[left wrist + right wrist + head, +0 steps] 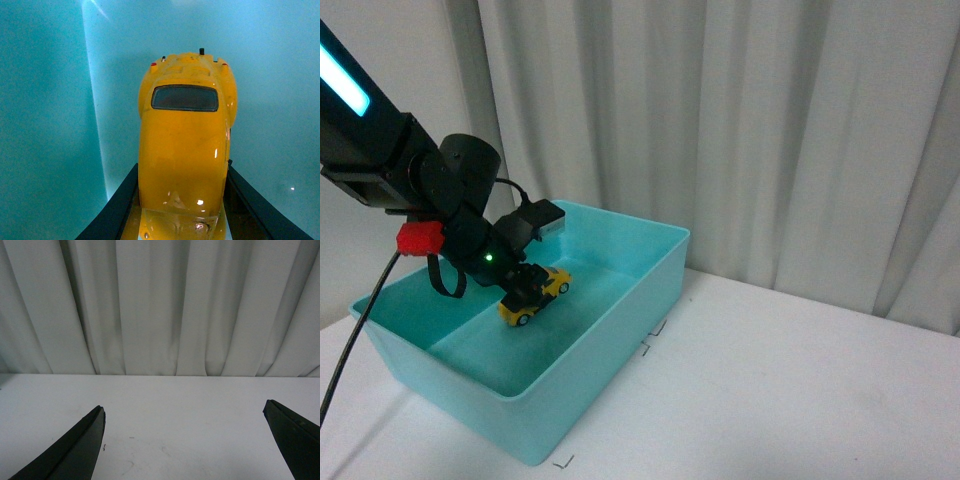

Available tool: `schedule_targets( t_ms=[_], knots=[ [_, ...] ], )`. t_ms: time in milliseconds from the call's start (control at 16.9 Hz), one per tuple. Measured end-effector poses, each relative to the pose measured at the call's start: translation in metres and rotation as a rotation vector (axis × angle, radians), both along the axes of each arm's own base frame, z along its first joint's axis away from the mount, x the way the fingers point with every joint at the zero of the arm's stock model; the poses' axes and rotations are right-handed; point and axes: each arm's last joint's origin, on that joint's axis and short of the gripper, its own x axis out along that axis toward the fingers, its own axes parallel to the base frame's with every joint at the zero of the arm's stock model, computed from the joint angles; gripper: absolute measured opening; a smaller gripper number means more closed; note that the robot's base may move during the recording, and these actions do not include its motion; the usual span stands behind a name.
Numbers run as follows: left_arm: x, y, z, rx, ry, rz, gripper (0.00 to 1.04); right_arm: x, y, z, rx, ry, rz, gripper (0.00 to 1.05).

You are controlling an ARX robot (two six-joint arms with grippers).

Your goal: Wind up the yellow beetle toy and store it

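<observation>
Pinches the yellow beetle toy (542, 292) in the left gripper (523, 284), with a dark finger (116, 210) pressed against each flank of the glossy body. Holds it inside the turquoise bin (590, 395), low over the middle of the bin floor; cannot tell whether the wheels touch that floor. Shows, in the left wrist view, the rounded roof and a dark window from above, the end with two small red lights pointing away from the wrist and teal surface all around. Reaches down into the bin from the left with the left arm (380, 130). Spreads the right gripper (183, 406) wide, gripping nothing, above the white table (165, 440) and facing the pale curtain (150, 305).
</observation>
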Motion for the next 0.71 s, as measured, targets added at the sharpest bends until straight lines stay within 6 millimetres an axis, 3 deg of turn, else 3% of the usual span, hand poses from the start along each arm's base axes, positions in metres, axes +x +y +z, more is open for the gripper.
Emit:
schedule_targets(
  t_ms=[178, 474, 533, 711],
  knots=[
    [0.000, -0.002, -0.001, -0.020, 0.006, -0.010, 0.47, 0.000, 0.000, 0.000, 0.000, 0.000, 0.000, 0.98],
    [-0.002, -0.011, 0.014, -0.174, -0.029, -0.012, 0.97, 0.000, 0.000, 0.000, 0.000, 0.000, 0.000, 0.98],
    [-0.003, -0.011, 0.024, -0.205, -0.064, -0.006, 1.00, 0.000, 0.000, 0.000, 0.000, 0.000, 0.000, 0.98],
    [-0.029, 0.000, 0.101, -0.317, -0.275, -0.012, 0.98, 0.000, 0.000, 0.000, 0.000, 0.000, 0.000, 0.98]
  ],
)
